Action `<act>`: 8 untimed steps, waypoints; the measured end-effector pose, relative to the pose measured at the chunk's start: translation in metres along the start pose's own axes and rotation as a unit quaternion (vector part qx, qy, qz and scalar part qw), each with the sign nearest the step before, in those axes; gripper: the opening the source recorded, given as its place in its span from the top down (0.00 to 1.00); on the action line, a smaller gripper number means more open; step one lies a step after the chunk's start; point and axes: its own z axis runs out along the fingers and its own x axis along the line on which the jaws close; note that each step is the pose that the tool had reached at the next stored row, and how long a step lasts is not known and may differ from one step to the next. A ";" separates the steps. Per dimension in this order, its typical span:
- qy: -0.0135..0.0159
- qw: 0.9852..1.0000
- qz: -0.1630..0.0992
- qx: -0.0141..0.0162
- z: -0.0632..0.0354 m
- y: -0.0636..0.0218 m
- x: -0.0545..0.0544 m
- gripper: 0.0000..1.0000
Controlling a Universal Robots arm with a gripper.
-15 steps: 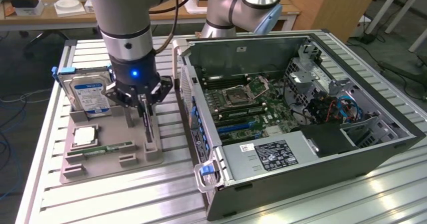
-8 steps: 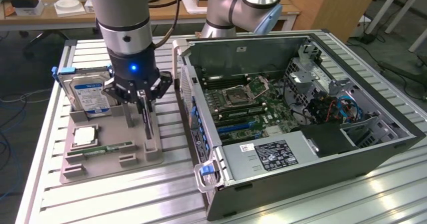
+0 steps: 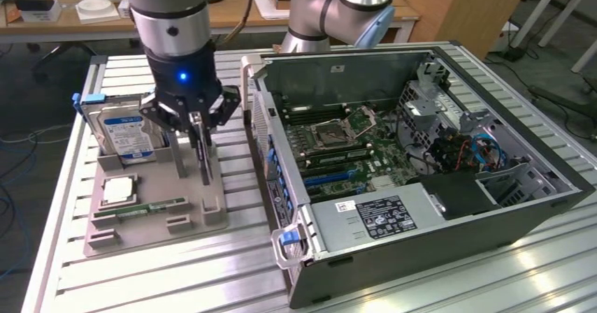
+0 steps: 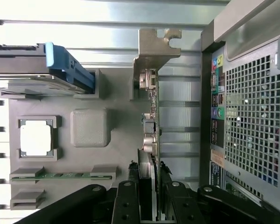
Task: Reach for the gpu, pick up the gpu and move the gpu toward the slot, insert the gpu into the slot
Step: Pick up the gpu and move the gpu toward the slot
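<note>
1. Job one looks done: our gripper (image 3: 198, 126) is squeezed tight on the gpu (image 3: 201, 161).
2. We see it standing on its edge at the grey tray (image 3: 154, 187).
3. It is not inside the computer case (image 3: 448, 236) yet.

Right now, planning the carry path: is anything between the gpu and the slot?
Yes: the computer case's wall stands between the gpu, held by the gripper at the tray, and the motherboard slots inside.
</note>
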 end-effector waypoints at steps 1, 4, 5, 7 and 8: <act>0.000 1.000 0.000 0.000 -0.0045 0.0002 0.000 0.73; 0.000 1.000 0.000 0.000 -0.0171 0.0008 -0.001 0.73; 0.000 1.000 0.000 0.000 -0.0208 0.0010 -0.001 0.73; 0.000 1.000 0.000 -0.001 -0.0268 0.0012 -0.001 0.73; 0.000 1.000 0.000 -0.002 -0.0300 0.0014 -0.001 0.73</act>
